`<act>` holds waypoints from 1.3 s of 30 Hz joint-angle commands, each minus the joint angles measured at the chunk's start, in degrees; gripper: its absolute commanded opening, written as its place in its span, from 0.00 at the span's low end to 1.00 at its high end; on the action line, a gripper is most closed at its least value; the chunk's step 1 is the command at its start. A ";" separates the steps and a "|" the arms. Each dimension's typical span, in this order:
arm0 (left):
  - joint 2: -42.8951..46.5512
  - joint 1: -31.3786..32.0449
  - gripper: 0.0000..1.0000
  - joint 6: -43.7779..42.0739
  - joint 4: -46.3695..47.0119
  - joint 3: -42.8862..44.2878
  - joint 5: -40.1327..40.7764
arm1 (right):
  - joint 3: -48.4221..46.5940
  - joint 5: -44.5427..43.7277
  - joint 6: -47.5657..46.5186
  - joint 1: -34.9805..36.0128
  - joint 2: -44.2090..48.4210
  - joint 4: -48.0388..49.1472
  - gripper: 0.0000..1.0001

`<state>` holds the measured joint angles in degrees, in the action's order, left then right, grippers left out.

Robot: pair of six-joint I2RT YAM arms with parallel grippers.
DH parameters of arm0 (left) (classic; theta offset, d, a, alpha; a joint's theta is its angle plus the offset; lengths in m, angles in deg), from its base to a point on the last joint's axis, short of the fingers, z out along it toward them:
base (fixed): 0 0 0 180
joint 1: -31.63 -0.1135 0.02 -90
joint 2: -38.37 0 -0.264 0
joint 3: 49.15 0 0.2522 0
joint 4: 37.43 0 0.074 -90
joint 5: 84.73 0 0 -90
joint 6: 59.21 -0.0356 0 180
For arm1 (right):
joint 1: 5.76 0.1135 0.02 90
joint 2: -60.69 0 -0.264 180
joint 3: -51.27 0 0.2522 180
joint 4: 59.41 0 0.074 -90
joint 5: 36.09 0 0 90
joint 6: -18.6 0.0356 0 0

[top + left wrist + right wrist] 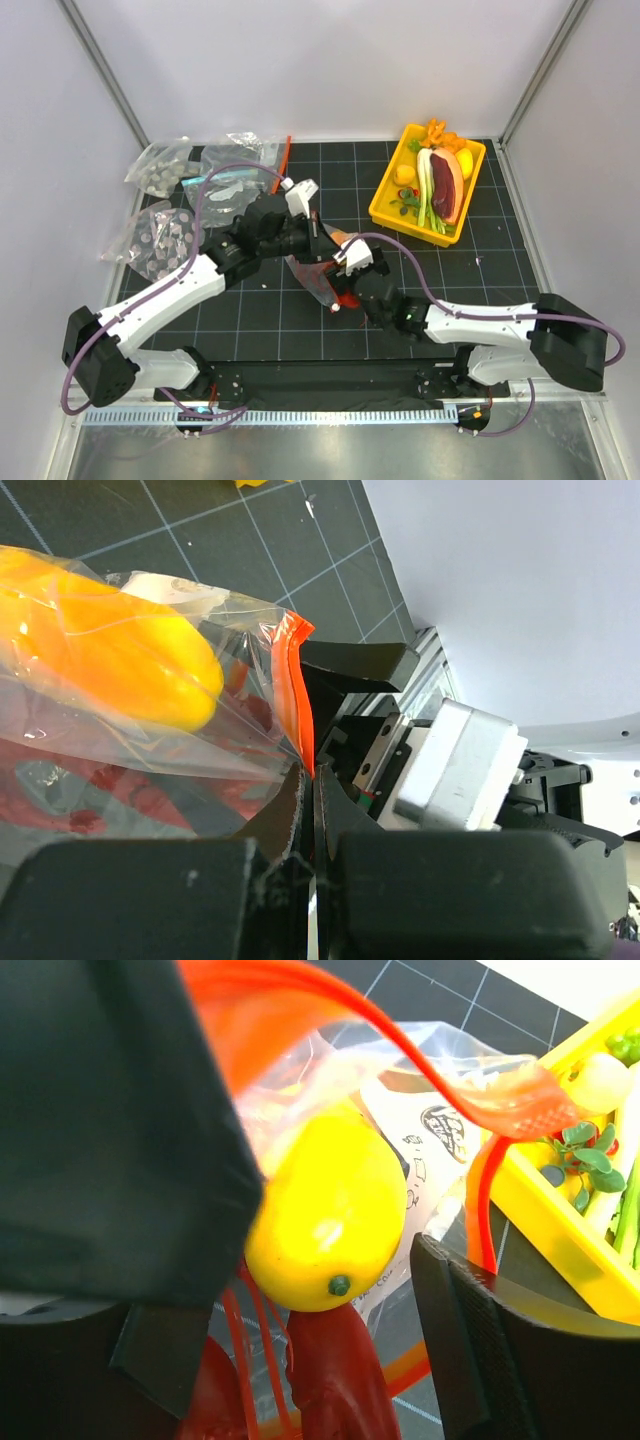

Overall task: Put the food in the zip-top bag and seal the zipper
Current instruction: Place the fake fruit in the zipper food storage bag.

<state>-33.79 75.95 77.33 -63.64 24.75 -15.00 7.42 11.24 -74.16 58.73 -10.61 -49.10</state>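
The left gripper (308, 790) is pinching the zipper (293, 695), steadying the zip-top bag (230, 742), while the right gripper (322, 1265), jaws parted and empty, is flanking its lemon (325, 1200).
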 commanded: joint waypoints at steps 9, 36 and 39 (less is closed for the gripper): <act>-0.70 -2.56 0.00 -1.19 2.25 0.51 1.20 | 3.71 4.88 4.07 -0.33 17.25 -0.61 0.70; -1.93 -3.53 0.00 5.04 8.83 -2.13 -6.95 | -5.13 3.75 4.43 -2.34 -0.71 -0.35 0.01; -1.84 -3.36 0.00 7.24 11.83 -2.92 -9.60 | -6.74 5.14 6.28 -5.07 -6.02 1.32 0.01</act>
<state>-36.06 72.73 80.46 -59.25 22.09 -17.47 3.94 19.33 -68.18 55.84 -13.52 -53.32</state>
